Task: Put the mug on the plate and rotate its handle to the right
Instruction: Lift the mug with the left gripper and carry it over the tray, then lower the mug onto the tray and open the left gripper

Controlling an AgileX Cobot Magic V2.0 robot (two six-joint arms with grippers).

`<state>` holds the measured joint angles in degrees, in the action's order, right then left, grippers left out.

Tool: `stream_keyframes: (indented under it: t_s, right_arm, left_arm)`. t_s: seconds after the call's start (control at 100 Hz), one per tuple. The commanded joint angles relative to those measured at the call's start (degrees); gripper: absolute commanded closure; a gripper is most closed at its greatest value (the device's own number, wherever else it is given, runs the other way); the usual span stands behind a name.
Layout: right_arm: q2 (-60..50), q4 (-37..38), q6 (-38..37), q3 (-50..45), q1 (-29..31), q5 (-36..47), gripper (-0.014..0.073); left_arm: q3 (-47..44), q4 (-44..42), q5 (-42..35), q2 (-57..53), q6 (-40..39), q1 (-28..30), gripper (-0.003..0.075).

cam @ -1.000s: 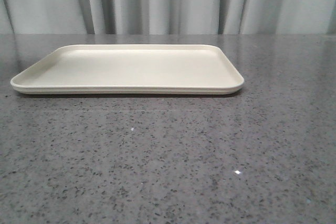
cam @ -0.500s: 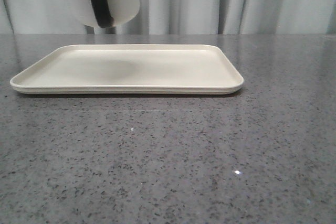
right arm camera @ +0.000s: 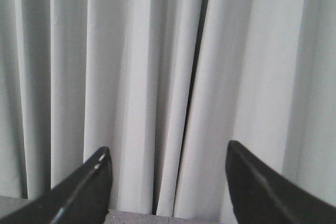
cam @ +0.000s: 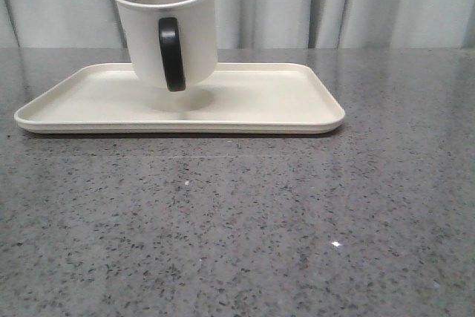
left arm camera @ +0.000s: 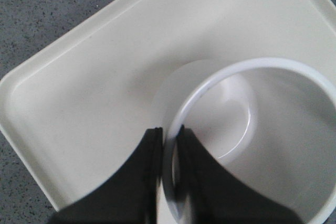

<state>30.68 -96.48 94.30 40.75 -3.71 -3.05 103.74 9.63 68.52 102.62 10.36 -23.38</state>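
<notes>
White ceramic fills my left wrist view: the mug (left arm camera: 252, 145) hangs from my left gripper (left arm camera: 169, 153), whose two black fingers (left arm camera: 142, 177) pinch its rim, one outside the wall and one inside. From the front, the mug (cam: 167, 31) sits tilted in my hold, its base hovering just above the plate (cam: 245, 102) with a soft shadow beneath it, over the plate's left half. I cannot say for certain that it is clear of the surface, though a gap appears under its near edge. The handle (cam: 171, 53), glossy black, faces the front camera, a little to the right of the mug's middle. No face drawing shows from here.

The plate (left arm camera: 79, 93) lies flat on the speckled grey countertop (cam: 297, 220), its rounded corner and low rim plain in my left wrist view.

My right gripper (right arm camera: 168, 156) stands wide open, its two dark fingertips (right arm camera: 86, 187) well apart, holding nothing and pointed at the pale pleated curtain (right arm camera: 157, 66) behind the table.
</notes>
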Motion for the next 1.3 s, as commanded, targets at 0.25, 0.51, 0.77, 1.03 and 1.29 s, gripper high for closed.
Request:
stream_keyframes:
  t_s: [0.25, 0.51, 0.77, 1.03, 1.29]
  right_arm:
    - [0.6, 0.0, 0.3, 2.1, 0.0, -0.8, 0.0119]
    - [0.6, 0.0, 0.3, 2.1, 0.0, -0.9, 0.0119]
    - [0.6, 0.0, 0.3, 2.1, 0.0, -0.9, 0.0119]
    - [0.6, 0.0, 0.3, 2.1, 0.0, -0.9, 0.0119]
    - [0.6, 0.0, 0.3, 2.1, 0.0, -0.8, 0.0119]
  left_arm:
    - [2.0, 4.0, -0.5, -0.5, 0.3, -1.0, 0.074]
    - [2.0, 4.0, -0.3, -0.1, 0.4, -1.6, 0.074]
    - [2.0, 4.0, 0.0, 0.6, 0.4, -1.6, 0.074]
    - [2.0, 3.8, 0.8, 1.6, 0.4, -1.6, 0.074]
    - [2.0, 3.3, 0.4, 1.6, 0.4, -1.6, 0.074]
